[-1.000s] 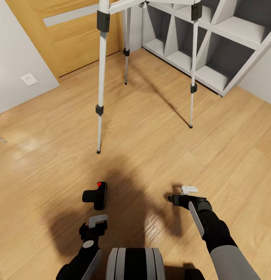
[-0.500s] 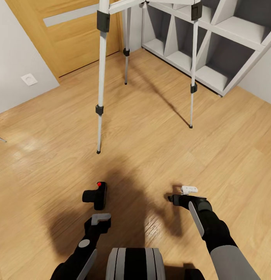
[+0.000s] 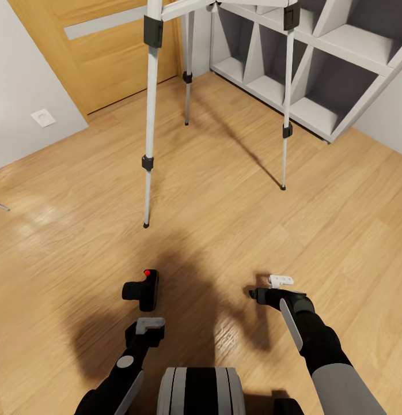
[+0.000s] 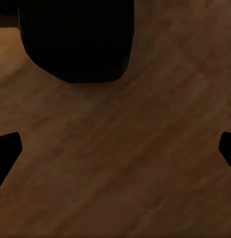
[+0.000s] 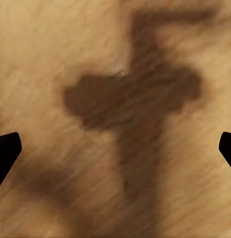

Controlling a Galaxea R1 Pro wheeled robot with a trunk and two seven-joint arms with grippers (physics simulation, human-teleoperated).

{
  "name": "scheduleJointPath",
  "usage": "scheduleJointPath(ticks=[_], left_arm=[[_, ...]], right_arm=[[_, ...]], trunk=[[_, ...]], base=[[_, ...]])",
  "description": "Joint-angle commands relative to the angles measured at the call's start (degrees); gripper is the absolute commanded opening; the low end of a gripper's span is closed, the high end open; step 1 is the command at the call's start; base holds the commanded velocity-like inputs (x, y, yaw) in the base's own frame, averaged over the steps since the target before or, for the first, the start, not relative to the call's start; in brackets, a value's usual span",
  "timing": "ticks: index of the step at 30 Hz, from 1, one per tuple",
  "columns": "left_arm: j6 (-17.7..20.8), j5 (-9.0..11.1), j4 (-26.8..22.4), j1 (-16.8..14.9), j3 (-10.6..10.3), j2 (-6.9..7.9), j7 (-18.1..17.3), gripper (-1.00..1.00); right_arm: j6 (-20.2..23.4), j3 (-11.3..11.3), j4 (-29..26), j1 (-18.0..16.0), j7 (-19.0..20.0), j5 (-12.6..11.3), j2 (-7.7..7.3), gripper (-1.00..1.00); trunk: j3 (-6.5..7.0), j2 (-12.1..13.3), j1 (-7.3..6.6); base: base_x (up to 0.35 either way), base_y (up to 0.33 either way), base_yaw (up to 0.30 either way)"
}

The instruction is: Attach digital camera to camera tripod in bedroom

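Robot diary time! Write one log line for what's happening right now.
stage: reaching | digital camera: on floor, ungrasped | left gripper: open, near camera | right gripper: open, empty | camera tripod: standing ahead

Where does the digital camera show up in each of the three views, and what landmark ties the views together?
Head view: the digital camera lies on the floor, low and left of centre, just ahead of the left gripper.
Left wrist view: the camera is the black block against the upper edge.
Right wrist view: the camera is not in it.
Shared landmark: the wood floor.
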Motion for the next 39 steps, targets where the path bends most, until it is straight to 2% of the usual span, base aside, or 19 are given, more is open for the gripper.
scheduleJointPath(ticks=[1,18,24,39], left_arm=[[0.20,0.53,-0.10,-0.02,-0.25,0.03,0.43,1.00],[-0.46,0.00,-1.10,-0.04,0.10,0.02,0.60,1.00],[-0.51,0.07,-1.05,-0.04,0.28,0.11,0.60,1.00],[-0.58,0.08,-0.21,-0.04,2.42,0.14,0.62,1.00]], right_arm=[[0.26,-0.07,-0.06,-0.01,0.05,-0.35,0.00,1.00],[0.25,-0.07,-0.05,-0.01,0.05,-0.34,0.09,1.00],[0.25,-0.02,-0.05,-0.01,0.05,-0.29,0.08,1.00],[0.25,-0.07,-0.05,-0.01,0.05,-0.35,0.01,1.00]], trunk=[[-0.03,-0.01,-0.01],[-0.03,-0.01,-0.01],[-0.03,-0.01,-0.01],[-0.03,-0.01,-0.01]], base=[[0.000,0.000,0.000],[0.000,0.000,0.000],[0.218,0.000,0.000],[0.046,0.000,0.000]])
